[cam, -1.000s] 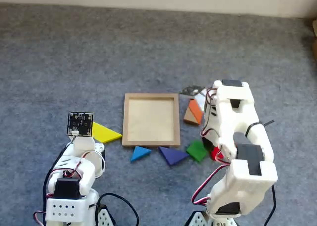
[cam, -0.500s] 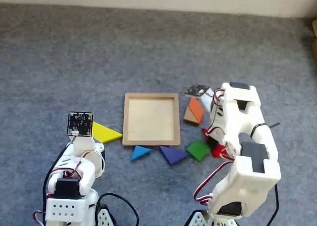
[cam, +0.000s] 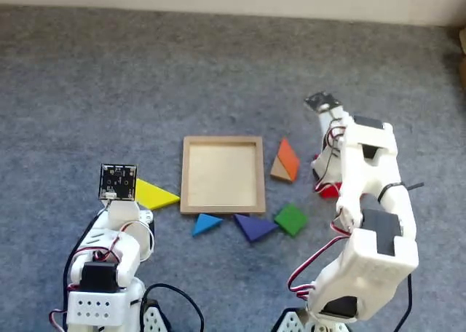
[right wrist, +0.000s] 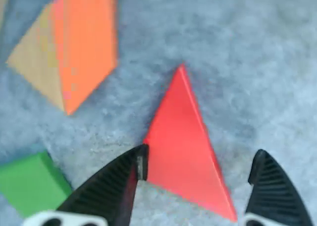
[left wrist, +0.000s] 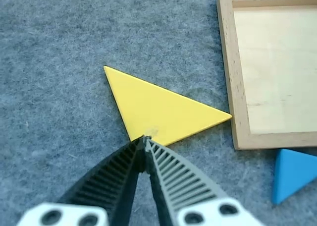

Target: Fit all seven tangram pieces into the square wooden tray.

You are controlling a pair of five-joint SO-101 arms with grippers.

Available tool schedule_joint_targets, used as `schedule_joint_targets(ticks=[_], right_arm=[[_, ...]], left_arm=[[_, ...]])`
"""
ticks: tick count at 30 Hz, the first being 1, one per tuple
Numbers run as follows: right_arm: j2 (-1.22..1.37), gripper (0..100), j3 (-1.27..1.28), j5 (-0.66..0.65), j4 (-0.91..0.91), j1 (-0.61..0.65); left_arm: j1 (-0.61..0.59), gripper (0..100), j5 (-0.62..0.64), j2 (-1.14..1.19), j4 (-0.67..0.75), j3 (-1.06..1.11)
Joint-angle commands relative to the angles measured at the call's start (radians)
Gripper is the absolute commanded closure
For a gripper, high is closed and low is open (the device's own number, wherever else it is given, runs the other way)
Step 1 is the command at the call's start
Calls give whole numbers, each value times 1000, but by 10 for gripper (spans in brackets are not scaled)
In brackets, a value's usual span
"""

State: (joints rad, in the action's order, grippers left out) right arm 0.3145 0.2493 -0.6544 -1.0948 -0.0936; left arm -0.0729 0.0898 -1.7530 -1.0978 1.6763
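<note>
Mostly hidden: red triangle (right wrist: 185,151) beside the tray (cam: 222,140)

The right arm (cam: 371,201) covers nearly all of it from above. The right gripper (right wrist: 200,161) gapes wide, empty, straddling the triangle's broad end; the narrow tip points away. The left gripper (left wrist: 145,141), pinched closed, holds nothing on the tray's left side.

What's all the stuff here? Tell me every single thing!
wooden tray: one, pale, empty, mid-carpet
yellow triangle: one, yellow, touching tray
blue triangle: one, blue, near tray
purple piece: one, purple, beside blue
green square: one, green, beside purple
orange triangle: one, orange, right of tray
tan triangle: one, tan, touching orange
red triangle: one, red, right of orange
carpet: one, grey, under everything
left gripper: one, dark, shut, at yellow triangle
right gripper: one, dark, open, over red triangle
</note>
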Motion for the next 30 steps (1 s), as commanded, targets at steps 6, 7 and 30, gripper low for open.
schedule_joint_targets(ticks=[6, 7, 30], right_arm=[[25, 681, -168, 132, -209, 16], [25, 681, -183, 115, -226, 27], [65, 574, -196, -417, -268, 28]], left_arm=[[8, 990, -8, -24, -8, 22], [8, 990, -8, -24, -8, 22], [8, 990, -8, -24, -8, 22]])
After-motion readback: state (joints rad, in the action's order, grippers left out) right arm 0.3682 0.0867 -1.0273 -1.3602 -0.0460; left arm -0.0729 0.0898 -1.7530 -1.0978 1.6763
